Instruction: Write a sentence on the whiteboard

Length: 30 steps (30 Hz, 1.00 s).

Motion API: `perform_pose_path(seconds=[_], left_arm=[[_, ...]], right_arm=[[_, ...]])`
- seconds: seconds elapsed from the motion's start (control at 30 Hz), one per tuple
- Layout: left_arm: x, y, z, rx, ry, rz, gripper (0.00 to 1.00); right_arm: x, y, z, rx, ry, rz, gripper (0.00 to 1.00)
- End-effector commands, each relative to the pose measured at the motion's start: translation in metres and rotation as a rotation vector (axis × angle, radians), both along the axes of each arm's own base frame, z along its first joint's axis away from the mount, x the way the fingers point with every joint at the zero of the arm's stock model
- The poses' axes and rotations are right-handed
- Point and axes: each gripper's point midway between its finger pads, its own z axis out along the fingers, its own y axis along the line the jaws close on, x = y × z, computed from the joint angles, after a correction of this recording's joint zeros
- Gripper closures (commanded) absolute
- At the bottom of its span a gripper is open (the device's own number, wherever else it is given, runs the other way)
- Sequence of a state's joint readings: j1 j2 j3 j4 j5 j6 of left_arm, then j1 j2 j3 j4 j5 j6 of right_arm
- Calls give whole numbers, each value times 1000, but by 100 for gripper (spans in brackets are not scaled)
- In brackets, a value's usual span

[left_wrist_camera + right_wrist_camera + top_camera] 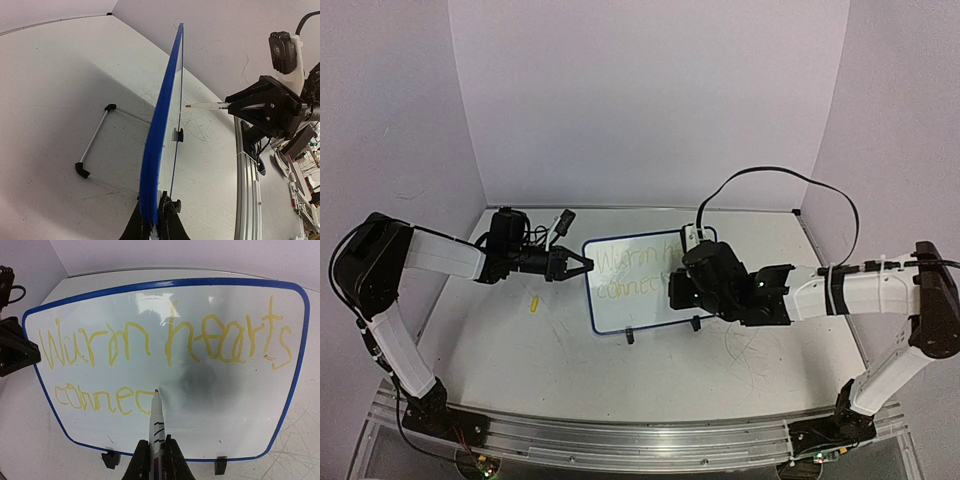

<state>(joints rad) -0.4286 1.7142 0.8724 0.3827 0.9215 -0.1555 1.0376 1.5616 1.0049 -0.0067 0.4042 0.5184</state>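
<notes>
Whiteboard is stood upright just ahead of the right gripper, whose fingers are closed tight on a marker. Beyond the fingers, its tip is set at the last "c" of the sentence; actual contact cannot be told. A closing "t" is judged wanted, so light, even pressure should be applied and the stroke placed clear of that "c". Farther off, the left gripper is clamped on the board's edge, steadying it.
</notes>
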Motion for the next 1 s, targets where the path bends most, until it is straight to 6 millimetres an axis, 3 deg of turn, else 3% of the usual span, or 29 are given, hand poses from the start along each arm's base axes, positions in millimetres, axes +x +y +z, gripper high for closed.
perform_pose_path(seconds=[0.0, 0.47, 0.97], left_arm=[[24, 6, -25, 114, -36, 113, 100], [23, 7, -26, 117, -35, 113, 100], [23, 7, -26, 116, -37, 113, 100]], right_arm=[[12, 6, 15, 21, -39, -22, 100], [23, 1, 14, 18, -47, -73, 100], [-3, -5, -33, -27, 91, -46, 100]])
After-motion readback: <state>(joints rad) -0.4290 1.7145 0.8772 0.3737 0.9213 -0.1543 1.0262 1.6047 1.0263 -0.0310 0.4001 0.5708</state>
